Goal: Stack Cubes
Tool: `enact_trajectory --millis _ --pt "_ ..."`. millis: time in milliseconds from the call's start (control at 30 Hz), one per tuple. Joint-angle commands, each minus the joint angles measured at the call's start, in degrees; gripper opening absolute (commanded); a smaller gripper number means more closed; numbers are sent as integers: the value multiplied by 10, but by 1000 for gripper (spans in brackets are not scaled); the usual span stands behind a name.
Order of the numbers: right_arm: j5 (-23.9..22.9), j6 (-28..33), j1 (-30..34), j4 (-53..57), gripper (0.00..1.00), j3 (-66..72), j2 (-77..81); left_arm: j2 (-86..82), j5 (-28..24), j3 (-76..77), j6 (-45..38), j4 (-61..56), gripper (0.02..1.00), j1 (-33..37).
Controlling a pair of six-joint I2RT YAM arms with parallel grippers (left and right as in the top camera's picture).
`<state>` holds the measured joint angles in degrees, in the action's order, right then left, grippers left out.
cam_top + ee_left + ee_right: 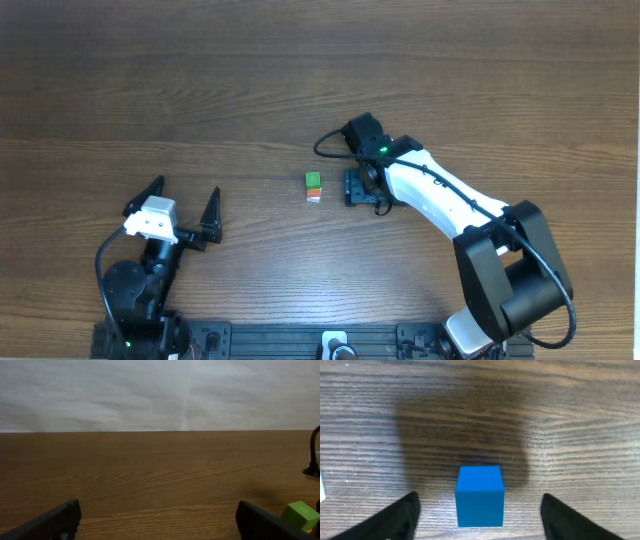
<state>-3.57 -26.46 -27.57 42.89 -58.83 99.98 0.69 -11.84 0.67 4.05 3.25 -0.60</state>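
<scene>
State of right gripper (480,506): spread wide, holding nothing; fingers (395,520) well apart; hangs over the middle of the table (300,70) at the end of the white right arm (440,195).

Position of blue cube (480,487): rests flat and upright on the table, top face and one side face turned to the right wrist camera; sits centred in the gap between the two right fingers; touches neither finger, with a strip of bare wood at each side; lies at the edge of a broad dark shadow on the wood.

Position of green cube (313,180): sits on top of an orange cube (314,190), forming a short stack; stands just beside the right gripper, on the side toward the left arm, apart from it; in the left wrist view, same green cube (299,515) past the tip of one left finger, off to the side of the opening.

Pale sliver (314,199) at the foot of the stack: too small to identify.

State of left gripper (186,188): spread wide, holding nothing; sits close to its own base, well apart from the stack and from the blue cube; points up the table, with bare wood between its fingers.
</scene>
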Motion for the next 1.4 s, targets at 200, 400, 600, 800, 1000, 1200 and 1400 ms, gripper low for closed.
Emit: enact_trajectory --millis 200,400,600,800,1000,1200,1400 --pt "-9 13 -2 -3 645 5 16 -3 -5 -3 -8 0 998 -2" --pt "-7 13 -2 -9 520 5 19 -3 -5 -3 -9 0 998 -2" --pt "-7 13 -2 -9 347 5 19 -3 -5 -3 -8 0 1000 -2" --pt "-5 12 -2 -9 270 5 19 -3 -5 -3 -8 0 998 -2" --pt "-5 12 -2 -13 248 5 19 -3 -5 -3 -9 0 998 -2" --pt "-3 12 -2 -3 194 -14 18 -3 -5 -3 -8 0 1000 -2" --pt "-3 13 -7 87 163 -107 5 -3 -5 -3 -8 0 1000 -2"
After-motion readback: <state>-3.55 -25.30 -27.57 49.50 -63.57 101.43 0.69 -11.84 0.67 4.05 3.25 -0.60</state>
